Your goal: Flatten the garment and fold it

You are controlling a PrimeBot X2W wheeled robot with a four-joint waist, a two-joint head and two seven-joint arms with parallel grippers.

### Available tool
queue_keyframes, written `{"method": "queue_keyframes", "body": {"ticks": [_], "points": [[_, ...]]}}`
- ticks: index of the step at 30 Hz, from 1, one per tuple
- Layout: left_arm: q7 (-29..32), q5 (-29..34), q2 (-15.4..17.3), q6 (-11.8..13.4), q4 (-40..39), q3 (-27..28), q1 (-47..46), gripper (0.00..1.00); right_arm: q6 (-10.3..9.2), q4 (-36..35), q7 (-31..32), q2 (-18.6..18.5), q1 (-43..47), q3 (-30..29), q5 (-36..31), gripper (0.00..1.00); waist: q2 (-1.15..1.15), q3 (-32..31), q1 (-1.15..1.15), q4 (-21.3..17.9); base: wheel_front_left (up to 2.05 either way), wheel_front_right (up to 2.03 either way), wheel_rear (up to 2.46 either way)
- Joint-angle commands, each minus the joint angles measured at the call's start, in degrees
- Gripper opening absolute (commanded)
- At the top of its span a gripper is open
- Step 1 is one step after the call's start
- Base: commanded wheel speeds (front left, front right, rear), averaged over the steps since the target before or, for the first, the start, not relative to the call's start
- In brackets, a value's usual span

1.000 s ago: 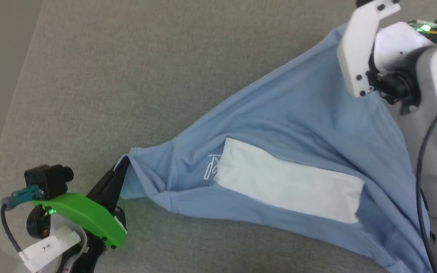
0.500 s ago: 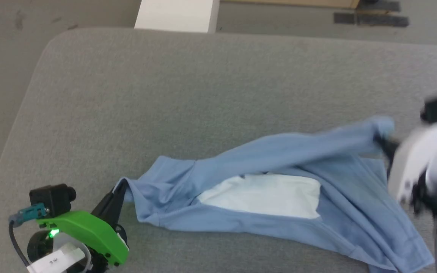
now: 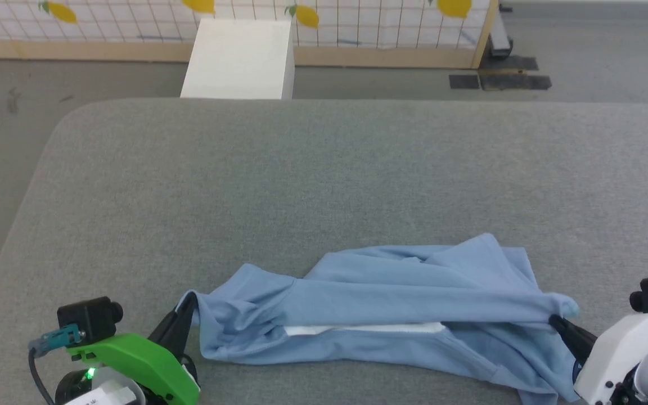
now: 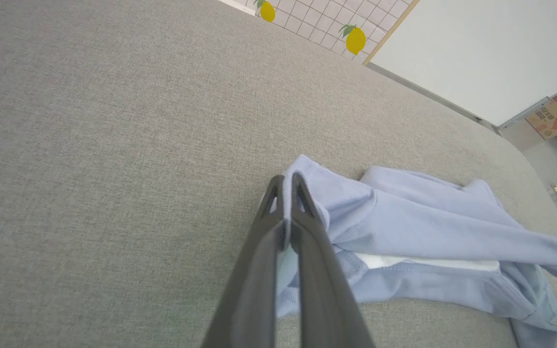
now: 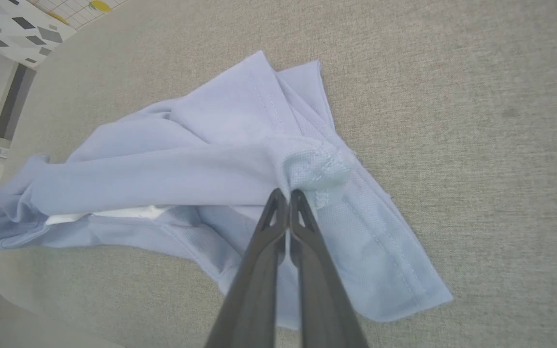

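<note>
The light blue garment [image 3: 391, 315] lies bunched in a long band across the near part of the grey table [image 3: 324, 180], with a thin strip of its white panel [image 3: 358, 329] showing. My left gripper [image 3: 186, 309] is shut on the garment's left end; the left wrist view shows its fingers [image 4: 285, 186] pinching the cloth [image 4: 428, 217]. My right gripper [image 3: 557, 322] is shut on the garment's right end, low over the table. In the right wrist view a small tuft of cloth [image 5: 315, 166] sits at the closed fingertips [image 5: 283, 195].
A white box [image 3: 239, 59] stands on the floor beyond the table's far edge. A tiled panel with yellow lemons [image 3: 307, 14] lines the back, with dark mats [image 3: 498, 81] on the floor. The table's rounded left corner [image 3: 65, 129] is well beyond my left arm.
My right gripper has come across toward the near side of the table with the garment's right end. The stretched shirt has collapsed into a folded band, hiding most of the white panel. The camera tilted up.
</note>
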Motion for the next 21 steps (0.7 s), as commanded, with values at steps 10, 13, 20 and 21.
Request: {"method": "queue_keyframes", "body": {"ticks": [10, 13, 20, 21], "points": [[2.21, -2.24, 2.99, -4.23, -0.47, 3.52, -13.64, 0.00, -0.08, -3.49, 4.69, -6.57, -17.26, 0.96, 2.47, 0.00, 0.21, -2.56, 0.00, -2.34, 0.00, 0.00, 0.00], [4.29, -1.30, 4.84, -5.20, -0.22, 4.09, -21.52, 0.00, -0.08, -4.92, 8.25, -10.38, -24.23, 0.07, 3.32, 0.00, 0.21, -3.22, 0.00, -2.67, 0.00, 0.00, 0.00], [6.98, 1.14, 6.77, -7.12, 2.25, 4.61, -39.24, 0.00, -0.08, -5.04, 12.84, -15.85, -37.94, -2.41, 4.08, 0.00, 0.21, -4.11, 0.00, -3.21, 0.00, 0.00, 0.00], [7.15, 1.38, 6.70, -7.42, 2.85, 4.64, -41.95, 0.00, -0.08, -4.72, 13.15, -16.40, -39.68, -2.69, 4.20, 0.00, 0.21, -4.22, 0.00, -3.28, 0.00, 0.00, 0.00]]}}
